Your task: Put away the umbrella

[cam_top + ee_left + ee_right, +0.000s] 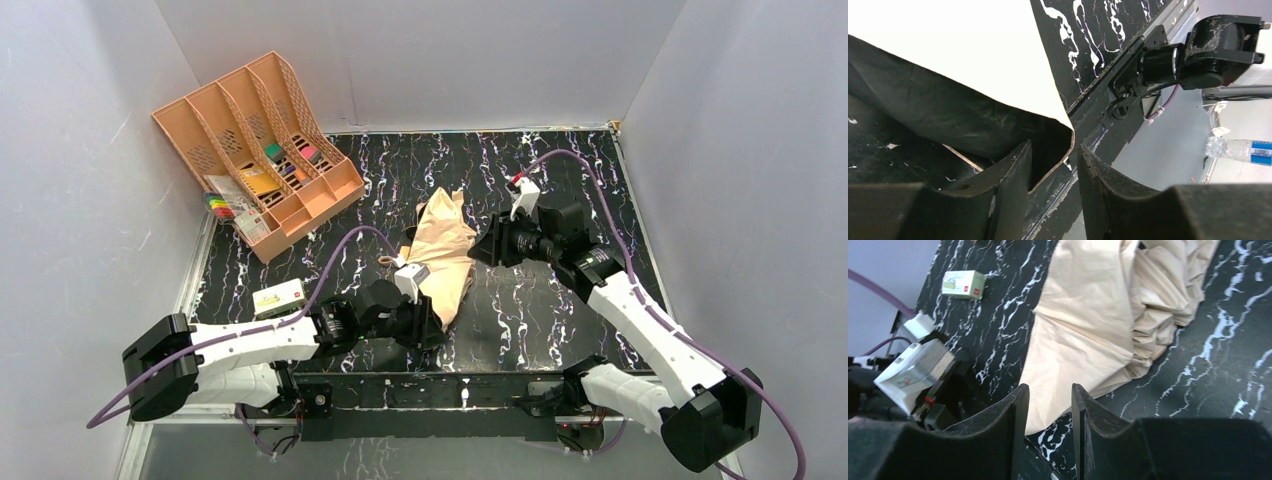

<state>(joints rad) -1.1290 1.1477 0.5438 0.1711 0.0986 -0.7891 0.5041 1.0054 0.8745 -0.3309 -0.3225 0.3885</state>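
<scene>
Umbrella point(445, 250) lies as loose, crumpled tan fabric mid-bench point(560, 300) between both arms; left pincer point(1054, 147) sits at its near end, jaws apart with a fabric edge in the gap, unclamped; right pincer point(1049, 387) sits just beside its right flank, jaws apart, empty.

No legible text in any view.
Small white box point(964, 284): green label panel, red mark; lettering too small to read.
Clear plastic bottle point(1235, 148): blue-and-white label, print blurred.
White camera module point(913, 367): faint red marking, unreadable.
Peach file tray point(225, 100): coloured cards and packets inside, characters not resolvable.
</scene>
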